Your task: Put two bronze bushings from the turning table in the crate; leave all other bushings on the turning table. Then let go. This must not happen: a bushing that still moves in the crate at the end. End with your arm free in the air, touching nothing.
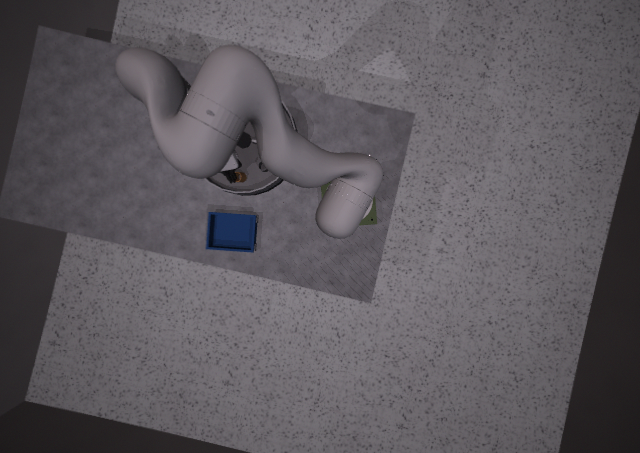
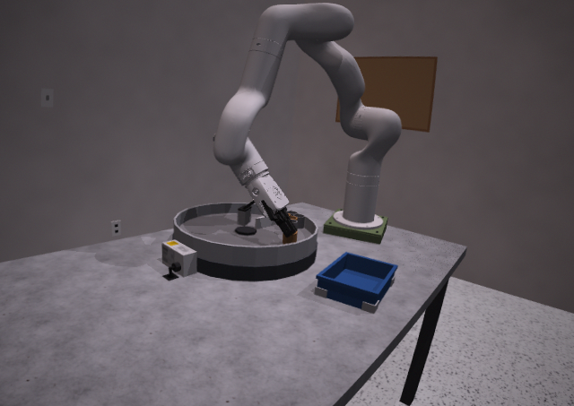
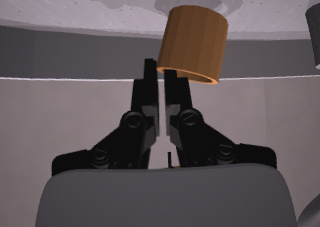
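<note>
My gripper point(image 3: 160, 75) point(image 2: 287, 229) is shut on the wall of a bronze bushing point(image 3: 192, 42) point(image 2: 290, 237) point(image 1: 241, 177), one finger outside and one inside its rim. The bushing hangs tilted at the fingertips, low over the front right part of the turning table point(image 2: 240, 254) point(image 1: 259, 186), just inside its rim. A second bronze bushing point(image 2: 292, 215) stands behind on the turning table next to a dark one point(image 2: 301, 219). A dark grey bushing stands further left. The blue crate point(image 2: 385, 276) point(image 1: 210, 231) is empty on the table, right of the turning table.
A flat black disc point(image 2: 245, 230) lies near the turning table's middle. A small grey box point(image 2: 178, 254) with a yellow label stands against its left front. The arm's green base plate point(image 2: 354, 229) is at the back right. The table edge runs close to the right of the crate.
</note>
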Action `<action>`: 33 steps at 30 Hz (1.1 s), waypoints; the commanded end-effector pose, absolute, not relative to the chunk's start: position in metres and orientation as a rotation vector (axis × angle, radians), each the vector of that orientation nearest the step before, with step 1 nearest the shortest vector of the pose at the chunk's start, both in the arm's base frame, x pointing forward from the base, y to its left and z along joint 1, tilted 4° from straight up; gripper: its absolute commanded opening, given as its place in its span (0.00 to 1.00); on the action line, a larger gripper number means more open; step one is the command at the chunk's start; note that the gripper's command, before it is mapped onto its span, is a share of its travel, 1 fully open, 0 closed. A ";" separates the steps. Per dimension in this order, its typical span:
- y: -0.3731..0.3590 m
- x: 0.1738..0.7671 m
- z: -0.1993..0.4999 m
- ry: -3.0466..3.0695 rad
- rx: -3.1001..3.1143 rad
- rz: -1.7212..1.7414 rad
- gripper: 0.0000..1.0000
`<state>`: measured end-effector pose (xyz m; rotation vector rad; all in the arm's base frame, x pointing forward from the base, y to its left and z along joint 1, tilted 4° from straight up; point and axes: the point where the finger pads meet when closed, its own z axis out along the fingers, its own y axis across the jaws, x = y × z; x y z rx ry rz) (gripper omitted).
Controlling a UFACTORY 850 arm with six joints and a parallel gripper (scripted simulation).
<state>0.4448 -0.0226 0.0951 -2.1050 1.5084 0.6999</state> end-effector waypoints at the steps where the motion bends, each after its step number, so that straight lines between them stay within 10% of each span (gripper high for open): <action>1: -0.025 0.465 0.097 1.508 -2.106 0.697 0.00; 33: -0.041 0.525 0.101 1.508 -2.106 0.697 0.00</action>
